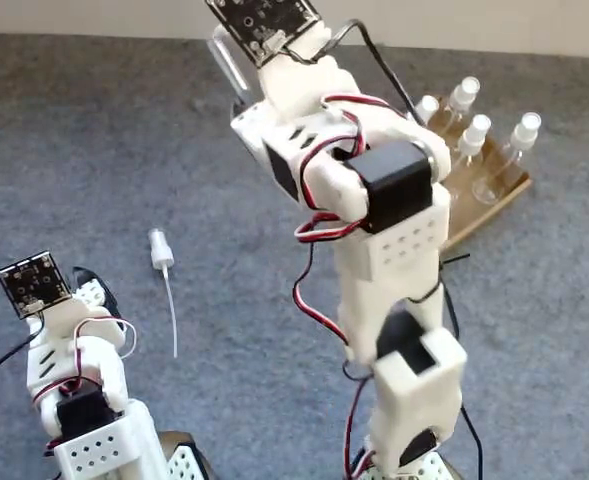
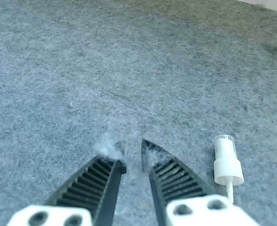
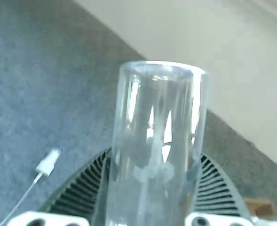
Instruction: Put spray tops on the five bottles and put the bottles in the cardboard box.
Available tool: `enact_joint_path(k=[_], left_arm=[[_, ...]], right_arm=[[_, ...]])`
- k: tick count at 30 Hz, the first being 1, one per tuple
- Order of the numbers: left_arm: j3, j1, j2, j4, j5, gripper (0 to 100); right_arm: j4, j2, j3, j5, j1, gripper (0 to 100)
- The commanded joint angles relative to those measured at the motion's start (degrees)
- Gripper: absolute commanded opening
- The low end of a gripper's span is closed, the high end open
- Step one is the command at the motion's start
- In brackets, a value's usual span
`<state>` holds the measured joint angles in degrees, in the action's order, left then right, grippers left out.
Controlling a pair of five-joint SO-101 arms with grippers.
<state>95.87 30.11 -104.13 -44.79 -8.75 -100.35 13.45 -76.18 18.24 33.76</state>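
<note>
My right gripper (image 3: 151, 175) is shut on a clear bottle (image 3: 154, 136) without a top and holds it in the air. In the high view that bottle (image 1: 223, 55) sticks out past the right arm at the far middle. A white spray top (image 1: 161, 250) with a long thin tube lies on the grey carpet between the arms; it is also seen as the spray top (image 2: 227, 162) and the spray top (image 3: 48, 162). My left gripper (image 2: 132, 157) rests low on the carpet just beside it, open by a narrow gap with nothing between the fingers. The cardboard box (image 1: 504, 195) at the far right holds several capped bottles (image 1: 474, 135).
Grey carpet (image 1: 94, 150) covers the whole table, with free room at the left and centre. The right arm (image 1: 384, 200) and its red and black cables rise over the middle. A pale wall runs along the far edge.
</note>
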Motion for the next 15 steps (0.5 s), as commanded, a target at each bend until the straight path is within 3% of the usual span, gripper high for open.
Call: enact_joint_path(k=[1, 15], left_arm=[[1.1, -1.1, -0.31, -0.18, 0.62, 1], [1.1, -1.1, -0.31, -0.18, 0.62, 1]], right_arm=[[-0.92, -9.19, 5.49, -0.7, 0.84, 14.9], [-0.92, -21.14, 32.84, -0.7, 6.11, 14.9]])
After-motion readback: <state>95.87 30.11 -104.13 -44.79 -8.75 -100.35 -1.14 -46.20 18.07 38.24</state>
